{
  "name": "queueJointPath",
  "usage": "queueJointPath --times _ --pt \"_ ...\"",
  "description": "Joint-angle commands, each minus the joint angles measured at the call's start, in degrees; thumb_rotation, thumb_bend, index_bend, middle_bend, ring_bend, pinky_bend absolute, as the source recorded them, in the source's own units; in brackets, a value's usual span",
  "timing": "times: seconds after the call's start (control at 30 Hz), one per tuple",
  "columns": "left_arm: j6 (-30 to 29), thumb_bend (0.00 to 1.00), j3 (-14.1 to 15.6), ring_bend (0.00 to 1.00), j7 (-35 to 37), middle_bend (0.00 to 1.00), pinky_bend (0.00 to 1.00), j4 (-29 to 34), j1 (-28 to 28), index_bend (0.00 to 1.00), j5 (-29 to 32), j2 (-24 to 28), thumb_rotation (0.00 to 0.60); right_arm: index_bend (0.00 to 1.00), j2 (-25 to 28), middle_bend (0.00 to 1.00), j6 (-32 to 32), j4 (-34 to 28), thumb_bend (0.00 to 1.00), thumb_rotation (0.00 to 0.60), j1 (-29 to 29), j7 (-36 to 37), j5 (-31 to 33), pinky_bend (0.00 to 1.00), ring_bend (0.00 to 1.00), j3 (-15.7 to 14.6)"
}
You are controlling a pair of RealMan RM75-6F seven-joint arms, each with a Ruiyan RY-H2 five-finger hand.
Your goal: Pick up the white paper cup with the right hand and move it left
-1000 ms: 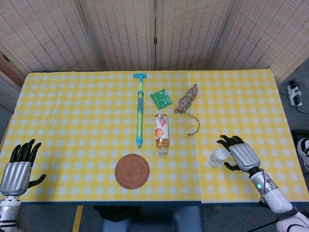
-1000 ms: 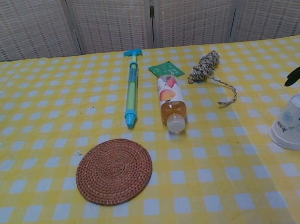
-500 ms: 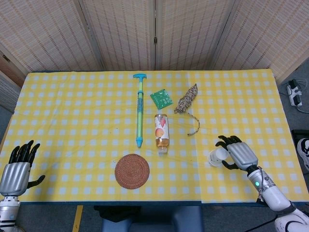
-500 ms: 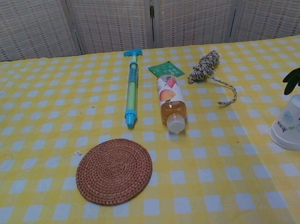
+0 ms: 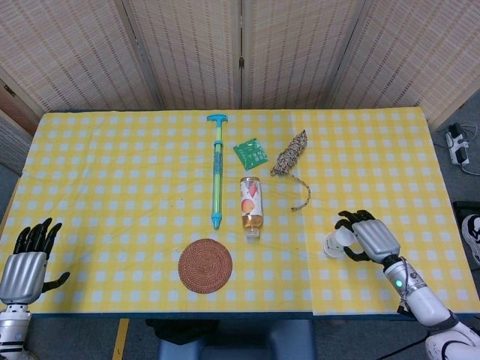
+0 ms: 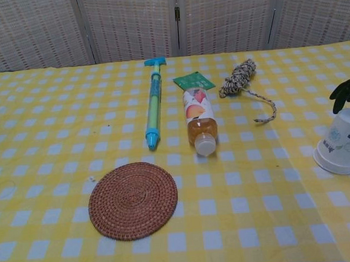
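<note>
Fingers (image 5: 346, 218) of the right hand (image 5: 369, 237) curl round the white paper cup (image 5: 337, 241), black tips over its far side and the thumb at the near side; whether they truly grip it or only rest against it cannot be told. That cup stands upside down at the right part of the tabletop (image 5: 112, 180), its wide mouth down on the cloth, its floral print showing in the chest view (image 6: 344, 140). Well to its left lies a clear bottle (image 5: 251, 206) of amber drink on its side, cap toward the near edge. Beyond the bottle are a small green packet (image 5: 250, 153) and a coiled speckled cord (image 5: 291, 159) with a loose tail. Beside the bottle on the left runs a long blue-and-green pump toy (image 5: 217, 168). Near the front edge rests a round woven coaster (image 5: 205, 265). At the near left corner the left hand (image 5: 27, 263) hangs off the tabletop, fingers spread apart and holding nothing.
</note>
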State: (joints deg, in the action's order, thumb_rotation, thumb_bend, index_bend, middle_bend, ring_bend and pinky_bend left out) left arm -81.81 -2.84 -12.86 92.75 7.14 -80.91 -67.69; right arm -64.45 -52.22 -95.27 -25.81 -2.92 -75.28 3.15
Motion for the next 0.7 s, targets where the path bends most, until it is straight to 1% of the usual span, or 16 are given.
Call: queueJointPath --times 0.03,0.3,0.53,0.7 --pt "0.01 0.22 -0.02 0.00 -0.02 0.00 0.00 0.03 0.01 0.03 0.04 0.03 0.600 0.41 0.42 0.19 -0.69 -0.44 0.44 0.600 0.16 0.31 -0.50 0.11 0.19 -0.04" --pt "0.03 0.22 -0.16 0.00 -0.31 0.00 0.00 0.52 0.14 0.03 0.10 0.30 0.600 0.42 4.14 0.20 -3.66 -3.89 0.44 0.600 0.84 1.77 -2.67 0.11 0.19 0.34" --pt "-0.09 0.22 -0.17 0.00 -0.44 0.00 0.00 0.95 0.16 0.03 0.00 0.51 0.600 0.43 8.52 0.21 -6.94 -8.34 0.44 0.600 1.15 4.05 -5.81 0.11 0.19 1.46" --pt "-0.30 0.22 -0.16 0.00 -0.29 0.00 0.00 1.02 0.04 0.03 -0.03 0.64 0.600 0.43 10.38 0.21 -8.43 -10.36 0.45 0.600 1.15 5.47 -7.74 0.11 0.19 1.94"
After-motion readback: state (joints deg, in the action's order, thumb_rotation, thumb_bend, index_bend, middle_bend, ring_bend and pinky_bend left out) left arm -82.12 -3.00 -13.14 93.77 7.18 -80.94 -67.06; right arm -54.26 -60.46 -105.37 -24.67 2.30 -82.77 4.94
